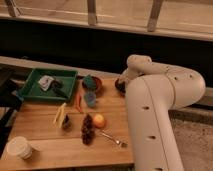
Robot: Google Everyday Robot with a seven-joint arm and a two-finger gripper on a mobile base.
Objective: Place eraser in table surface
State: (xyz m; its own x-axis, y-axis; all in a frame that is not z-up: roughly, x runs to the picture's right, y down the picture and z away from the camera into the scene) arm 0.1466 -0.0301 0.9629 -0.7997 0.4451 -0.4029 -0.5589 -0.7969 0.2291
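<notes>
My gripper (pixel 120 84) shows as a dark end of the big white arm (pixel 160 100). It is low over the back edge of the light wooden table surface (pixel 45 137), just right of the dark maroon bowl (pixel 97 86) that holds a teal block (pixel 89 80). I cannot tell whether it holds the eraser. A small dark chunk (pixel 66 122) lies on the wood beside a banana (pixel 59 113); it may be the eraser.
A green tray (pixel 35 87) with a grey item and a dark tool stands at the back left. A blue cup (pixel 90 98), red chilli (pixel 79 103), grapes (pixel 87 130), orange (pixel 99 120), fork (pixel 112 138) and white cup (pixel 19 147) sit on the table. The arm covers the table's right side.
</notes>
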